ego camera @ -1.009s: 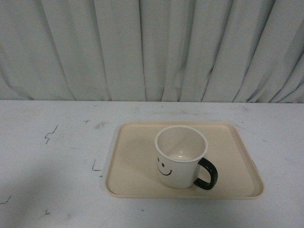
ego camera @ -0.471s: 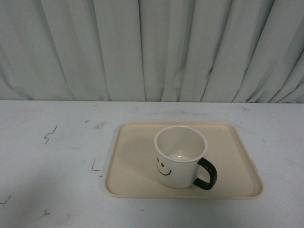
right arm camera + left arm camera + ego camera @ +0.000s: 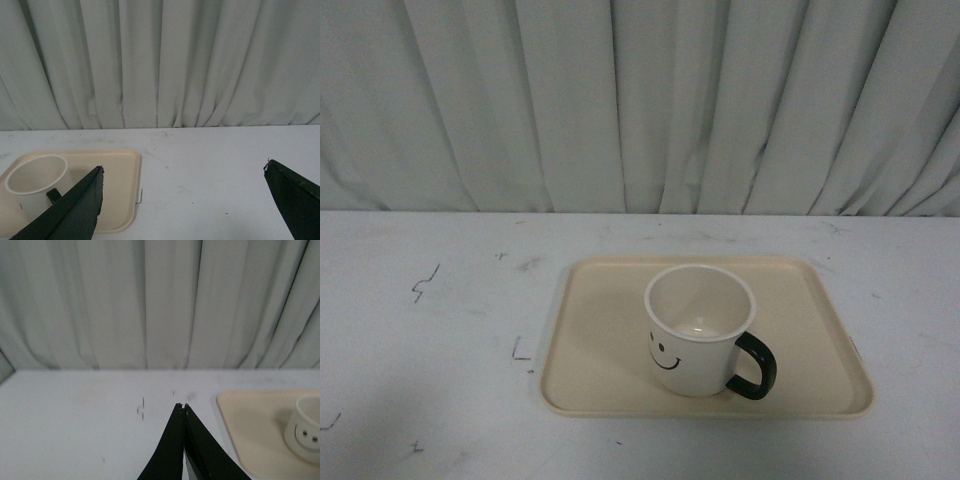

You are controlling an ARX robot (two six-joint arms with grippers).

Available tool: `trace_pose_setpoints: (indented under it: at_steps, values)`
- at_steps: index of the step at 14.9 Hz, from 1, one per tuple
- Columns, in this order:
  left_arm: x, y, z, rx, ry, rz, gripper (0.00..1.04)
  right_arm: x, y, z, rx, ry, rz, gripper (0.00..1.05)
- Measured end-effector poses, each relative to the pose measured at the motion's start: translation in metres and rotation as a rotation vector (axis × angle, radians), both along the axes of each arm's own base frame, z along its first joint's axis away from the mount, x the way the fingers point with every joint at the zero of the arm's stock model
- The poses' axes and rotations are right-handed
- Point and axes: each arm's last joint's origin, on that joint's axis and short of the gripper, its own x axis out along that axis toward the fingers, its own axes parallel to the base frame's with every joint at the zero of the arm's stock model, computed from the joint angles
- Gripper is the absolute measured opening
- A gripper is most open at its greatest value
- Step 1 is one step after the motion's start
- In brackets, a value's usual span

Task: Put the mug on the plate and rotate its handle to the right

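One mug [image 3: 698, 335], upright on the plate [image 3: 600, 350] near its front edge, handle [image 3: 757, 367] toward the front right corner; left gripper [image 3: 184, 407] pressed fully together, empty, over table [image 3: 75, 415] beyond the plate's left edge; right gripper [image 3: 184, 166] spread wide, holding nothing. Handle half hidden behind a finger [image 3: 70, 210] in the right wrist view. Scuffed white table with dark marks [image 3: 425, 283]; pleated pale curtain [image 3: 620, 100] behind.
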Motion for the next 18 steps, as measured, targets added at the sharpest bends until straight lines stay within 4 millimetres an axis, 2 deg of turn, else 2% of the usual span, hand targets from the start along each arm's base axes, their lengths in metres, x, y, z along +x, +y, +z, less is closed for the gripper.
trace_pose_setpoints:
  at_steps: [3, 4, 5, 7, 8, 10, 12, 13, 16, 18]
  values:
    - [0.000, 0.000, 0.000, 0.000, 0.002, 0.000, 0.02, 0.000, 0.000, 0.000, 0.000, -0.001, 0.000, 0.98]
    - [0.000, 0.000, 0.000, -0.001, 0.001, 0.000, 0.06, 0.000, 0.000, 0.000, 0.000, 0.000, 0.001, 0.98]
    - [0.000, 0.000, 0.000, -0.001, 0.002, 0.001, 0.15, 0.000, 0.000, 0.000, 0.000, -0.001, 0.001, 0.98]
    - [0.000, 0.000, 0.000, -0.001, 0.002, 0.000, 0.40, 0.000, 0.000, 0.001, 0.003, -0.007, 0.005, 0.98]
    - [0.000, 0.000, 0.000, -0.001, 0.002, 0.000, 0.51, 0.005, 0.001, 0.007, 0.029, -0.047, 0.042, 0.98]
    - [0.000, 0.000, 0.000, -0.001, 0.002, 0.000, 0.75, 0.032, 0.007, 0.028, 0.072, -0.004, 0.118, 0.98]
    - [0.000, 0.000, 0.000, -0.001, 0.002, 0.000, 0.98, 0.078, 0.020, 0.054, 0.116, 0.070, 0.214, 0.98]
    - [0.000, 0.000, 0.000, -0.001, 0.002, 0.000, 0.98, 0.106, 0.029, 0.057, 0.131, 0.171, 0.246, 0.98]
    - [0.000, 0.000, 0.000, -0.001, 0.002, 0.000, 0.98, 0.170, 0.062, 0.038, 0.126, 0.473, 0.340, 0.98]
    - [0.000, 0.000, 0.000, -0.001, 0.002, 0.000, 0.98, 0.207, 0.086, 0.033, 0.080, 0.552, 0.391, 0.98]
